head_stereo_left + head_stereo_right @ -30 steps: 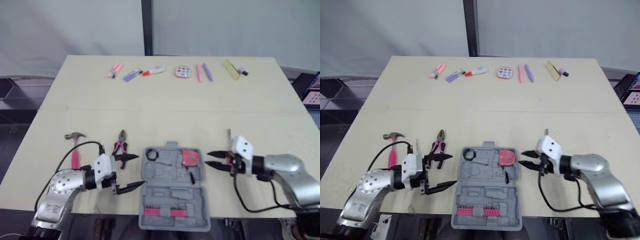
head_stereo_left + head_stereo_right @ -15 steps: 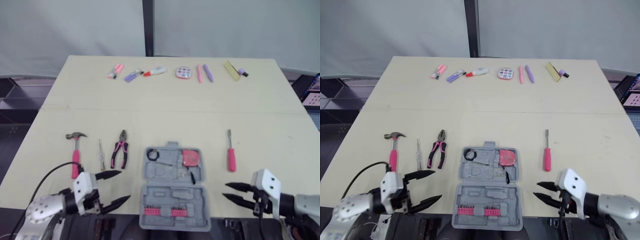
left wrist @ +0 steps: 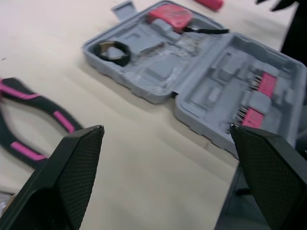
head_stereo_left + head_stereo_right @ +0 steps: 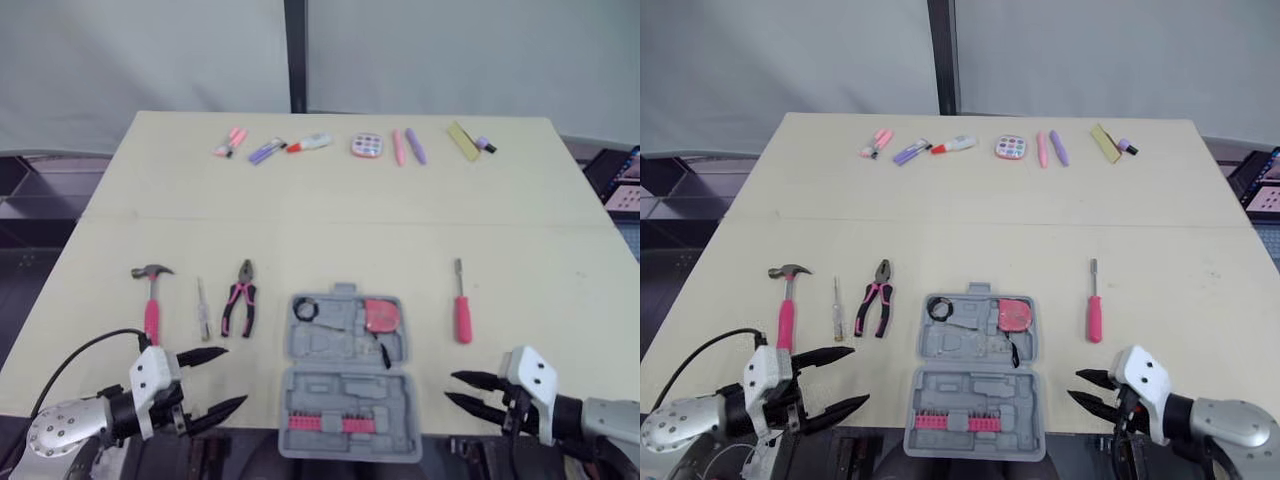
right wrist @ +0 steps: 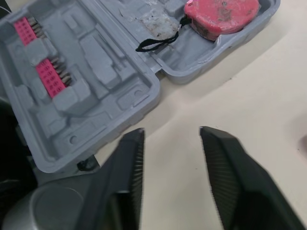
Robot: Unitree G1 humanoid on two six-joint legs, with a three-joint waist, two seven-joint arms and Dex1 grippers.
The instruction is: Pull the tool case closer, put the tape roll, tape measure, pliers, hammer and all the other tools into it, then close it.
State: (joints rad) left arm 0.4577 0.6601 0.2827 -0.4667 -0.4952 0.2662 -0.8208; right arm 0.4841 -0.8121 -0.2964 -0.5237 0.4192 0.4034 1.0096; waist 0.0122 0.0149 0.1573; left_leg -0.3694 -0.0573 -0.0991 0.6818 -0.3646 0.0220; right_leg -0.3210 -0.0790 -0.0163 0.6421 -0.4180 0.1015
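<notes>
The grey tool case [image 4: 345, 385] lies open at the front middle of the table. A red tape measure [image 4: 380, 315] and a black tape roll [image 4: 304, 309] sit in its far half, and pink bit strips [image 4: 325, 423] in its near half. Left of it lie the pliers [image 4: 240, 300], a thin screwdriver [image 4: 202, 308] and the pink-handled hammer [image 4: 151, 300]. A pink-handled screwdriver [image 4: 462, 308] lies to its right. My left gripper [image 4: 232, 378] is open and empty at the front edge, left of the case. My right gripper [image 4: 452, 388] is open and empty to the right of the case.
Several pens, markers and small items [image 4: 350, 145] lie in a row along the far side of the table [image 4: 330, 230]. The case's near half reaches the table's front edge. A laptop corner [image 4: 625, 180] shows beyond the right edge.
Both grippers have drawn back from the case's sides to the table's front edge, staying open. The pink-handled screwdriver is now uncovered. The case has not moved.
</notes>
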